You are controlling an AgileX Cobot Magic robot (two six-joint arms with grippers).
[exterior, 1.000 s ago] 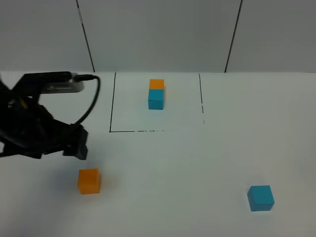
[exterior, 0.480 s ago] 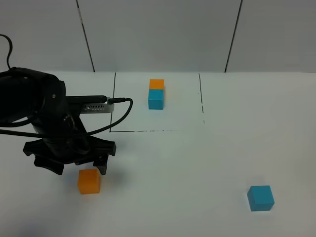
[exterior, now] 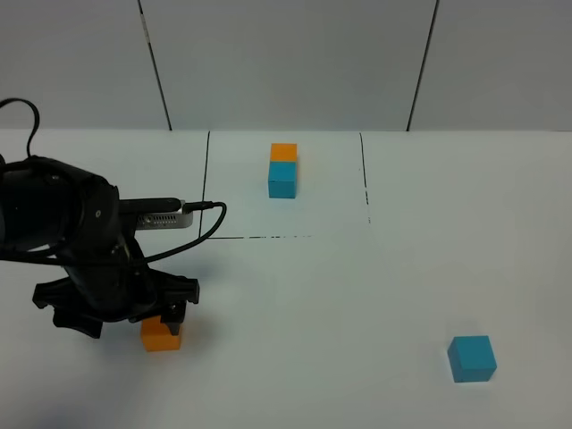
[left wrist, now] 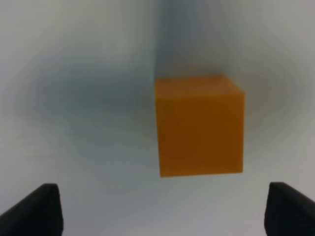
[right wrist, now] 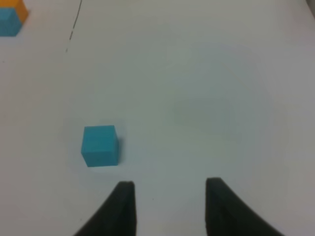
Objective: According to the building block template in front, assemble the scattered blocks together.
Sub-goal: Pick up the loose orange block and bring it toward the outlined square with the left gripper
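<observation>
The template is an orange cube (exterior: 283, 152) joined to a cyan cube (exterior: 282, 179) inside a thin black square outline (exterior: 203, 197) at the back; it also shows in the right wrist view (right wrist: 9, 19). The loose orange cube (exterior: 162, 338) sits at the front left, partly covered by my left arm (exterior: 89, 259). My left gripper (left wrist: 165, 199) is open just above this cube (left wrist: 199, 125), which lies ahead of the fingertips and off to one side. The loose cyan cube (exterior: 472, 357) sits at the front right. My right gripper (right wrist: 170, 187) is open and empty, apart from the cyan cube (right wrist: 100, 145).
A white table (exterior: 357, 295) carries everything. A grey wall with dark vertical seams (exterior: 424, 63) stands behind it. The left arm's cable (exterior: 206, 223) loops near the outline's front left corner. The right arm is out of the exterior view.
My left arm has swung down and toward the front, from beside the orange cube to right over it, now covering its top edge. The cubes have not moved.
</observation>
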